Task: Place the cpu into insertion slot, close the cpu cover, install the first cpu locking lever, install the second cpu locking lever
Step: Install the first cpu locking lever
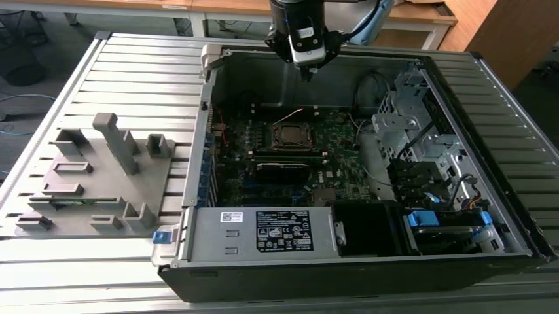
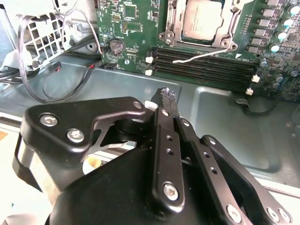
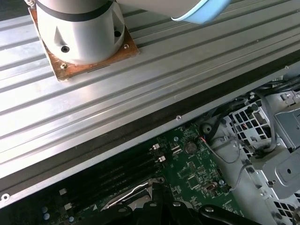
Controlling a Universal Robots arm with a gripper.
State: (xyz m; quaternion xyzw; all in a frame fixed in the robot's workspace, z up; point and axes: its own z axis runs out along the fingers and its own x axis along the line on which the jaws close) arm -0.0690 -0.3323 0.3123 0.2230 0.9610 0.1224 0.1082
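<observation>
While the grey fixture tray (image 1: 96,196) lies well apart at the exterior view's left, the insertion slot (image 1: 291,135) sits mid-board inside the open case (image 1: 199,144). The gripper (image 1: 306,70) hangs high over the case's far wall, slightly toward the exterior view's right of the slot. In the second wrist view the cpu (image 2: 202,18) rests in the slot with the cpu cover (image 2: 194,41) framing it. 1 thin locking lever (image 2: 201,55) slants over the memory slots (image 2: 206,70) between socket and gripper, its long axis roughly along them. The arm points roughly downward, fingers pinched together on nothing.
</observation>
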